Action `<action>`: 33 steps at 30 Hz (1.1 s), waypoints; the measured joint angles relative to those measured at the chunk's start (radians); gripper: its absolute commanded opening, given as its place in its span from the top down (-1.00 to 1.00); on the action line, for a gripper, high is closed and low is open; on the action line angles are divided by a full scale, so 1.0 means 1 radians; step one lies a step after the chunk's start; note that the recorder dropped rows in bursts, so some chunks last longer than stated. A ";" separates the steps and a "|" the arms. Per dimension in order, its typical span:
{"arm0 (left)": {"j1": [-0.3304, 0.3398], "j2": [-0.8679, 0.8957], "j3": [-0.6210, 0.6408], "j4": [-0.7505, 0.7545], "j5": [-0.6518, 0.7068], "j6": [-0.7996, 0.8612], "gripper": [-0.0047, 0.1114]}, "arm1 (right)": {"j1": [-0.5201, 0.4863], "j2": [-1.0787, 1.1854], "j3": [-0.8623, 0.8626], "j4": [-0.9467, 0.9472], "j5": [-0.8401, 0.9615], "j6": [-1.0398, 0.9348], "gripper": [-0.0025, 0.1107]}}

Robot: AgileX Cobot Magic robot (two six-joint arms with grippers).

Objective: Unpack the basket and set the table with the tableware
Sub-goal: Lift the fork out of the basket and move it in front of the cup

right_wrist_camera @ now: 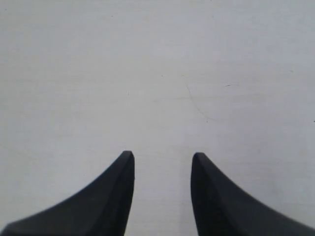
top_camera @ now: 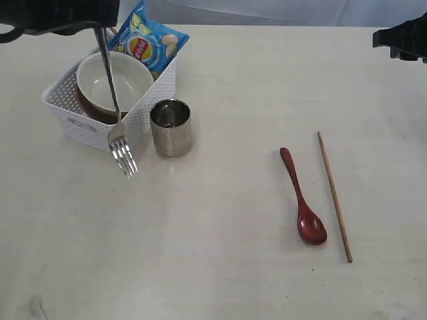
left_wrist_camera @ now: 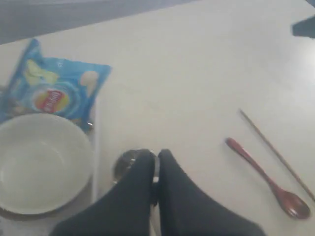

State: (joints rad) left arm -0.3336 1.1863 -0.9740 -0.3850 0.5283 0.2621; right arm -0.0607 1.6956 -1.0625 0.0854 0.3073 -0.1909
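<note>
My left gripper is shut on the handle of a steel fork, which hangs tines-down in front of the white basket. In the left wrist view the gripper pinches a sliver of the fork. A cream bowl sits in the basket. A steel cup stands on the table beside the basket. To the right lie a dark red spoon and a wooden chopstick. My right gripper is open and empty above bare table.
A blue chip bag leans at the back of the basket, behind the bowl. In the left wrist view the bowl, cup, spoon and chip bag show below the gripper.
</note>
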 measured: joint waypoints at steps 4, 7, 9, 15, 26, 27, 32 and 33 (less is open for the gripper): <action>0.000 0.019 -0.006 -0.330 0.133 0.329 0.92 | 0.000 0.000 0.002 0.000 0.006 -0.002 0.30; -0.003 0.050 -0.006 -0.511 0.212 0.479 0.92 | 0.000 0.000 0.002 0.013 0.009 -0.002 0.30; 0.000 0.077 -0.006 -0.581 0.253 0.519 0.92 | 0.000 0.000 0.002 0.022 0.013 -0.006 0.30; 0.017 0.170 0.016 -0.659 0.286 0.555 0.92 | 0.018 0.000 0.002 0.026 0.016 -0.012 0.30; 0.029 0.321 0.102 -0.743 0.290 0.628 0.92 | 0.066 0.000 0.002 0.029 0.015 -0.048 0.30; 0.042 0.340 0.118 -0.772 0.296 0.661 0.92 | 0.066 0.000 0.002 0.029 0.015 -0.048 0.30; 0.146 0.422 0.180 -0.923 0.404 0.844 0.92 | 0.066 0.000 0.002 0.029 0.005 -0.051 0.30; 0.177 0.441 0.191 -0.952 0.445 0.881 0.92 | 0.066 0.000 0.002 0.029 0.004 -0.051 0.30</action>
State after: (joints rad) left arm -0.1563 1.6271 -0.7826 -1.3366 0.9730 1.1428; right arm 0.0054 1.6956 -1.0608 0.1145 0.3114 -0.2416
